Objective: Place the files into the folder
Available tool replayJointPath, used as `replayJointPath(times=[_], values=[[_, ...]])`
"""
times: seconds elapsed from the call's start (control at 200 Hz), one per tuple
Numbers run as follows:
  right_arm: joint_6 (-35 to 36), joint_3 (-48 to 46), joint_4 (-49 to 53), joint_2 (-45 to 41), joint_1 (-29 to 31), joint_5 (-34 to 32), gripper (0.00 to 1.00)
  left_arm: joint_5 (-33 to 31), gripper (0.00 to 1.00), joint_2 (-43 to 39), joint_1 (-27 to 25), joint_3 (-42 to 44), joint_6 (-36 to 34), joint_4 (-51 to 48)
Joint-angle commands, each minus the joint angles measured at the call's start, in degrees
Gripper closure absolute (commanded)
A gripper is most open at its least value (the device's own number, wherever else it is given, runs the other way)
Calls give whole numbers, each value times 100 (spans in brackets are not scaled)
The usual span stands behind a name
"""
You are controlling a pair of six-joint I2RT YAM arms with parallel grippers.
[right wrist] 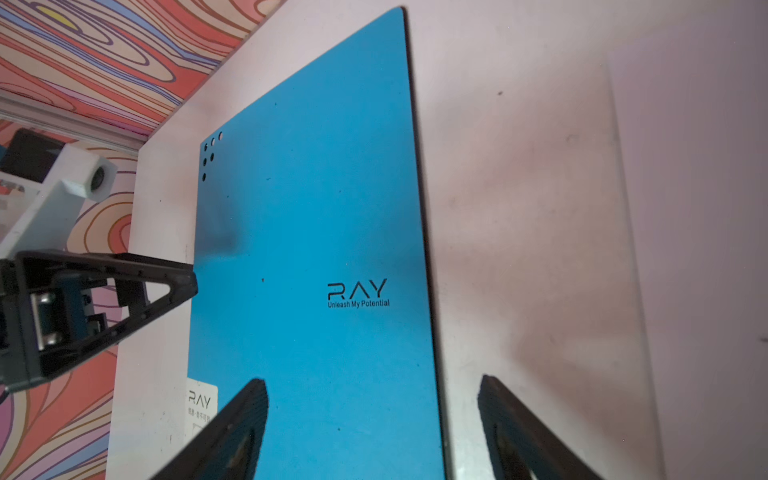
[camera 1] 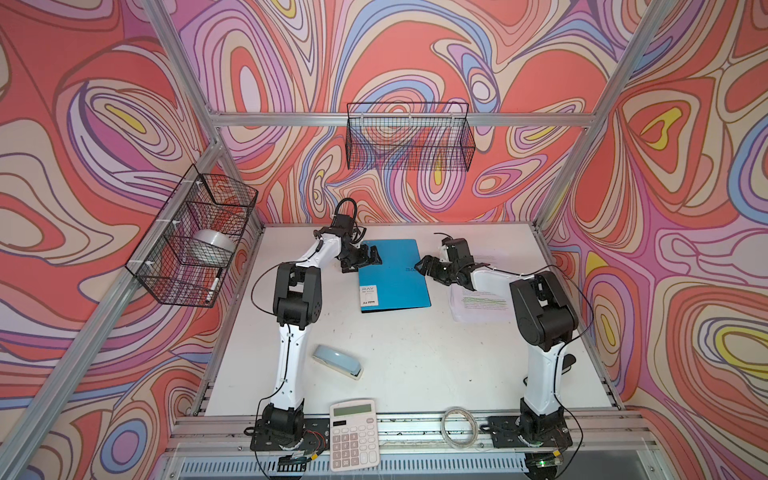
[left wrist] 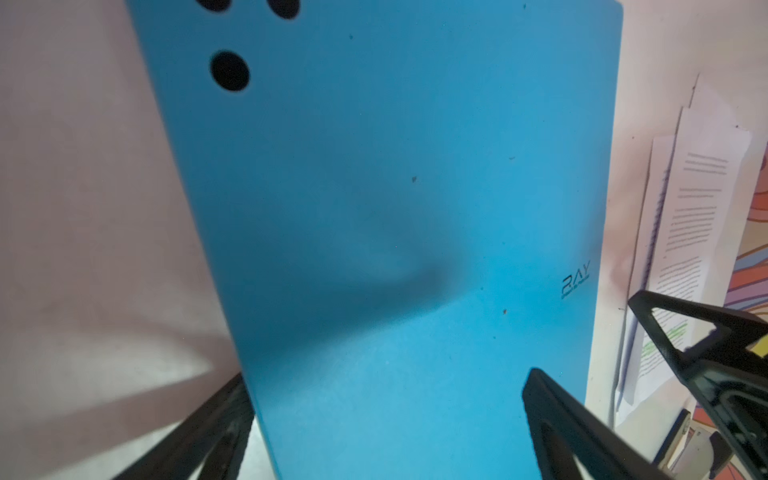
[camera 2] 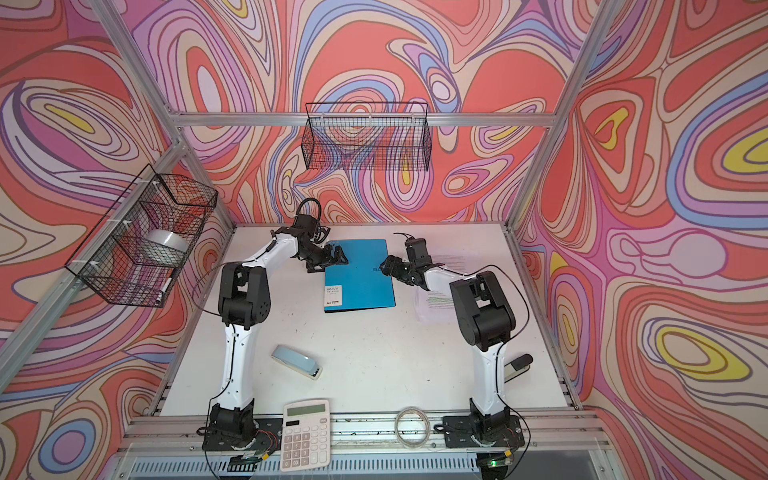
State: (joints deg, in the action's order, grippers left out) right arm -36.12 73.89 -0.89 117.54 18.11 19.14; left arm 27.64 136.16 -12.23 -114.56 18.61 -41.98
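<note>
Thin bright-blue plastic folder (camera 1: 395, 278) lies closed and flat on the white surface (camera 1: 415, 365), far centre. Thin stack of white printed sheets, the files (camera 1: 478, 305), lies just right of it, partly under the right arm. At the folder's far-left edge: left pincer (camera 1: 369, 255). At its right edge: right pincer (camera 1: 428, 268). Both have jaws spread wide, holding nothing.

Both top views are bright and even, bent near the edges. In the left wrist view a soft shadow crosses the folder (left wrist: 374, 166), and the files (left wrist: 685, 228) at 3 o'clock are blurred.

Swirl-patterned walls (camera 1: 415, 50) (wire baskets (camera 1: 409, 137)), white table (camera 1: 415, 353)
</note>
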Motion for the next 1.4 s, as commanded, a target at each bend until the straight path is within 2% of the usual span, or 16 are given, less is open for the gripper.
replayJointPath(times=[0.0, 0.15, 0.27, 0.406, 0.516, 0.706, 0.806, 1.012, 1.137, 1.397], values=[[-97, -153, -92, -230, -87, 127, 17, -160, 0, -299, -172, 171, -121, -273], [-106, -183, -70, -325, -132, 226, 17, -925, 0, -763, -237, 110, -661, -592], [-195, -182, -73, -421, -167, 363, 17, -1637, 0, -1292, -435, 122, -1499, -877], [-515, -262, -152, -624, -280, 584, 17, -2942, 0, -1843, -1044, 461, -2916, -996], [-736, -413, -212, -874, -351, 732, 17, -3998, 0, -2391, -1652, 1408, -4081, -305], [-557, -422, 557, -1282, -465, 583, 16, -4187, 0, -3114, -2487, 2957, -5553, 831], [-492, -520, 696, -1474, -512, 598, 16, -4604, 0, -3342, -2993, 3818, -6367, 1654], [-625, -903, 633, -1952, -624, 628, 16, -4812, 0, -3514, -3485, 4682, -6729, 2260], [-593, -1011, 686, -2160, -639, 584, 16, -5193, 0, -3570, -3658, 5338, -7344, 3397], [-544, -1126, 761, -2331, -677, 554, 16, -5491, 0, -3536, -3673, 5655, -7733, 4312]])
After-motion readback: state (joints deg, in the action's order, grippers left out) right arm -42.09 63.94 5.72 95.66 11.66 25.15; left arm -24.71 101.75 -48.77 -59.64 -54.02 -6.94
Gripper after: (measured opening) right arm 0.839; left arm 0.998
